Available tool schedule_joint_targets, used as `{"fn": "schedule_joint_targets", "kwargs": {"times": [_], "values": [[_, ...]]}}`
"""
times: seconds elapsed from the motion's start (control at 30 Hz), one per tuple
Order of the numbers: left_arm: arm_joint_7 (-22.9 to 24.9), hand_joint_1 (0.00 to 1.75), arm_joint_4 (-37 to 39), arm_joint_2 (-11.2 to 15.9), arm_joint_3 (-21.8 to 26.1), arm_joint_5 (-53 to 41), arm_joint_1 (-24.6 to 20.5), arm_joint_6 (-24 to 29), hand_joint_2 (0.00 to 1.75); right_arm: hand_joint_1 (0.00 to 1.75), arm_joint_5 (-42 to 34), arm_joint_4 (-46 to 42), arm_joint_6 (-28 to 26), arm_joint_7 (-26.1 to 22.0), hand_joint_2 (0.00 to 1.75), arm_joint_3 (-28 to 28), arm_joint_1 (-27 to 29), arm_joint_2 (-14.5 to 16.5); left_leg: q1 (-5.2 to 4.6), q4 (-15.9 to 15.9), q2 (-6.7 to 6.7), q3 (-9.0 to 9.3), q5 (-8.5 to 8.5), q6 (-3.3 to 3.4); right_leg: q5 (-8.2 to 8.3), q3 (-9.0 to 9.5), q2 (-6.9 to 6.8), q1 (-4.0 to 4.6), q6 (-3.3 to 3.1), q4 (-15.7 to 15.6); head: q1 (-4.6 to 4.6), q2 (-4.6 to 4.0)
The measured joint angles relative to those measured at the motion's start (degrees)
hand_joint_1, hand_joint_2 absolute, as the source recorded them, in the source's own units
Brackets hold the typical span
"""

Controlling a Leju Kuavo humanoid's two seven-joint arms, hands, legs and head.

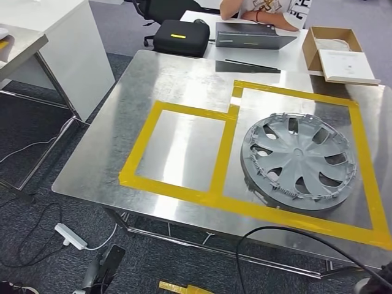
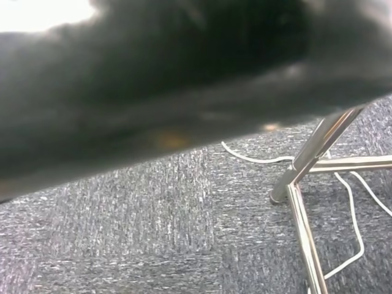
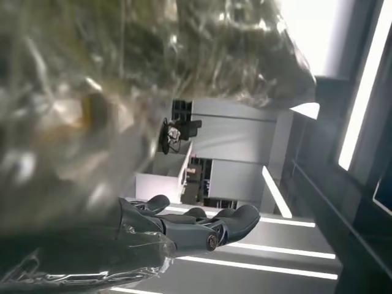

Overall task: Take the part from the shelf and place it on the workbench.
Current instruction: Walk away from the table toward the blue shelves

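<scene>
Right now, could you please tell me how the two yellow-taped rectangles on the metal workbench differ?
The smaller yellow-taped rectangle is bare inside; the larger yellow-taped rectangle holds the grey plastic wheel cover. The smaller rectangle lies to the left, the larger to the right and reaches further back. Both are outlined in yellow tape on the shiny metal workbench and share one side.
</scene>
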Motion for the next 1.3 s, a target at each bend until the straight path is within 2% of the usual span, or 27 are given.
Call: {"fn": "schedule_joint_targets", "kwargs": {"times": [0.07,0.1,0.2,0.23,0.3,0.37,0.4,0.43,0.47,0.53,0.6,0.7,0.73,0.77,0.8,0.87,0.9,0.93,0.97,1.03,1.07,1.1,1.13,1.17,1.23,1.27,1.3], "values": [[0.0,0.00,0.0,-0.1,0.0,0.0,0.0,0.1,0.00,0.00,-0.3,-1.1,0.0,-0.5,0.00,-1.1,0.5,1.4,-0.22,0.1,0.00,0.07,-0.06,-0.39,2.43,4.05,-0.04,0.07,-0.34,-7.5,-0.04,0.00],[0.0,0.00,0.0,-0.2,0.1,0.0,-0.1,0.2,0.00,0.00,-0.3,-1.5,0.0,-0.7,0.00,-1.5,0.8,1.9,-0.32,0.2,0.00,0.03,-0.03,-0.68,2.75,5.05,0.00,0.13,-0.56,-9.3,-0.07,0.01],[0.1,0.00,0.0,-0.2,0.1,0.0,-0.1,0.6,0.00,0.00,-0.6,-2.3,-0.2,-1.2,0.00,-2.4,1.5,3.4,-0.27,0.4,0.03,-0.07,0.02,-1.59,3.01,5.32,0.18,0.17,-1.42,-9.9,-0.09,0.00],[0.1,0.00,0.0,-0.2,0.1,0.0,-0.1,0.8,0.00,0.00,-0.8,-2.5,-0.2,-1.3,0.00,-2.6,1.7,3.8,-0.23,1.0,0.02,-0.28,-0.63,-1.90,3.21,5.33,0.17,0.06,-1.79,-10.0,-0.14,0.00],[0.2,0.00,0.0,-0.2,0.1,0.0,-0.1,1.0,0.00,0.00,-1.1,-2.8,-0.2,-1.4,0.00,-2.7,1.9,4.4,-0.11,5.2,-0.01,-1.90,-3.81,-2.46,3.60,5.25,0.10,-0.17,-2.45,-10.2,-0.30,0.00],[0.2,0.00,0.0,-0.2,0.1,0.0,-0.1,1.2,0.00,0.00,-1.6,-3.0,-0.1,-1.4,0.00,-2.9,2.3,5.0,0.04,12.8,-0.01,-4.85,-7.96,-2.82,3.87,4.88,0.07,-0.15,-2.75,-10.1,-0.39,0.00],[0.2,0.00,0.0,-0.2,0.1,0.0,-0.1,1.2,0.00,0.00,-1.9,-3.0,0.0,-1.4,0.00,-3.0,2.6,5.2,0.08,15.5,-0.01,-5.80,-9.02,-2.89,4.04,4.67,0.08,-0.13,-2.80,-10.1,-0.37,0.01],[0.2,0.00,0.0,-0.2,0.1,0.0,-0.1,1.3,0.00,0.00,-2.2,-3.0,0.1,-1.4,0.00,-3.1,2.8,5.5,0.09,16.3,-0.01,-5.83,-8.97,-2.88,4.21,4.45,0.12,-0.10,-2.80,-10.1,-0.38,0.01],[0.3,0.00,0.0,-0.2,0.1,0.1,-0.1,1.4,0.00,0.00,-2.6,-3.0,0.2,-1.4,0.00,-3.1,3.0,5.7,0.09,14.8,-0.01,-4.71,-7.80,-2.76,4.39,4.29,0.19,-0.07,-2.74,-10.1,-0.39,0.01],[0.3,0.00,0.0,-0.2,0.2,0.1,-0.1,1.6,0.00,0.00,-3.2,-3.0,0.4,-1.6,0.00,-3.3,3.3,6.1,0.00,7.1,-0.03,-0.20,-4.33,-2.18,4.72,4.10,0.32,0.03,-2.48,-10.1,-0.40,0.01],[0.3,0.00,0.0,-0.2,0.2,0.1,-0.3,1.8,0.00,0.00,-3.8,-3.1,0.7,-1.7,0.00,-3.5,3.5,6.5,-0.16,0.8,-0.06,3.06,-2.54,-1.54,5.08,3.75,0.34,0.22,-1.98,-9.9,-0.34,0.01],[0.3,0.00,0.0,-0.3,0.2,0.1,-0.3,2.0,0.00,0.00,-4.2,-3.1,0.9,-1.7,0.00,-3.6,3.8,6.8,-0.29,-0.7,-0.01,3.11,-1.76,-0.73,5.79,3.20,0.33,0.18,-0.89,-9.9,-0.33,0.00],[0.3,0.00,0.0,-0.3,0.2,0.1,-0.3,2.0,0.00,0.00,-4.2,-3.1,0.9,-1.7,0.00,-3.6,3.9,6.9,-0.21,-0.9,0.07,2.83,-1.28,-0.38,5.33,2.80,0.34,0.12,-0.55,-9.5,-0.30,0.00],[0.3,0.00,0.0,-0.4,0.3,0.1,-0.3,2.0,0.00,0.00,-4.2,-3.2,0.9,-1.7,0.00,-3.7,4.0,6.9,-0.09,-1.1,0.17,2.44,-0.74,0.01,4.07,2.16,0.37,0.09,-0.22,-8.5,-0.20,0.00],[0.3,0.00,0.0,-0.4,0.3,0.1,-0.4,2.0,0.00,0.00,-4.2,-3.2,0.9,-1.7,0.00,-3.8,4.0,6.9,0.03,-1.3,0.28,1.89,-0.18,0.31,1.89,1.15,0.38,0.02,0.07,-6.1,-0.10,0.01],[0.3,0.00,0.0,-0.4,0.4,0.2,-0.5,2.0,0.00,0.00,-4.2,-3.2,0.9,-1.7,0.00,-3.9,4.2,7.0,-0.04,-1.2,0.38,0.56,0.78,0.61,-3.37,-1.18,0.34,-0.13,0.60,1.3,0.06,0.01],[0.3,0.00,0.0,-0.4,0.5,0.2,-0.5,2.0,0.00,0.00,-4.2,-3.2,0.9,-1.7,0.00,-4.0,4.3,7.0,-0.07,-1.2,0.41,-0.16,1.29,0.58,-4.98,-1.82,0.34,-0.19,0.78,4.6,0.05,0.01],[0.3,0.00,0.0,-0.4,0.5,0.2,-0.5,2.0,0.00,0.00,-4.3,-3.2,0.9,-1.7,0.00,-4.0,4.4,7.0,-0.09,-1.2,0.43,-0.85,1.81,0.51,-5.29,-1.60,0.33,-0.23,0.90,6.2,0.04,0.01],[0.3,0.00,0.0,-0.4,0.6,0.2,-0.5,2.0,0.00,0.00,-4.3,-3.2,1.0,-1.7,0.00,-4.0,4.4,7.0,-0.10,-1.2,0.44,-1.49,2.30,0.41,-4.44,-0.30,0.32,-0.25,0.95,5.5,0.04,0.01],[0.3,0.00,0.0,-0.4,0.6,0.2,-0.5,2.0,0.00,0.00,-4.3,-3.2,1.1,-1.6,0.00,-4.0,4.5,7.0,-0.10,-1.1,0.42,-2.53,3.26,0.07,-1.47,5.33,0.27,-0.28,0.82,-1.5,0.03,0.01],[0.3,0.00,0.0,-0.4,0.7,0.2,-0.5,2.1,0.00,0.00,-4.3,-3.2,1.2,-1.6,0.00,-4.0,4.5,7.0,-0.19,-1.0,0.40,-2.93,3.69,-0.17,-0.77,8.71,0.27,-0.24,0.64,-6.2,0.05,0.01],[0.3,0.00,0.0,-0.4,0.7,0.2,-0.5,2.1,0.00,0.00,-4.3,-3.2,1.2,-1.6,0.00,-4.0,4.5,7.1,-0.28,-1.0,0.39,-3.20,4.18,-0.46,-0.60,11.20,0.28,-0.19,0.37,-9.9,-0.02,0.01],[0.3,0.00,0.0,-0.4,0.7,0.2,-0.5,2.1,0.00,0.00,-4.3,-3.2,1.3,-1.5,0.00,-4.0,4.5,7.1,-0.35,-1.0,0.39,-3.37,4.68,-0.76,-0.80,12.47,0.31,-0.08,0.06,-12.2,-0.02,0.01],[0.3,0.00,0.0,-0.4,0.8,0.2,-0.5,2.1,0.00,0.00,-4.2,-3.1,1.3,-1.5,0.00,-4.0,4.6,7.1,-0.38,-1.1,0.39,-3.49,5.18,-1.10,-0.91,12.69,0.34,0.05,-0.29,-13.0,-0.06,0.01],[0.3,0.00,0.0,-0.4,0.9,0.2,-0.4,2.1,0.00,0.00,-4.2,-3.1,1.3,-1.4,0.00,-4.0,4.7,7.3,-0.27,-1.0,0.34,-3.79,5.47,-1.79,-0.14,11.56,0.23,0.02,-1.29,-13.0,-0.04,0.01],[0.3,0.00,0.0,-0.3,0.9,0.2,-0.4,2.1,0.00,0.00,-4.2,-3.0,1.3,-1.3,0.00,-4.0,4.8,7.4,-0.21,-0.2,0.29,-4.15,4.18,-2.15,0.41,11.08,0.14,-0.06,-1.86,-13.0,-0.17,0.01],[0.3,0.00,0.0,-0.3,1.0,0.2,-0.4,2.1,0.00,0.00,-4.3,-3.0,1.3,-1.2,0.00,-4.1,4.8,7.5,-0.14,1.7,0.24,-4.72,1.90,-2.47,1.05,10.47,0.04,-0.17,-2.36,-13.1,-0.29,0.01]]}}
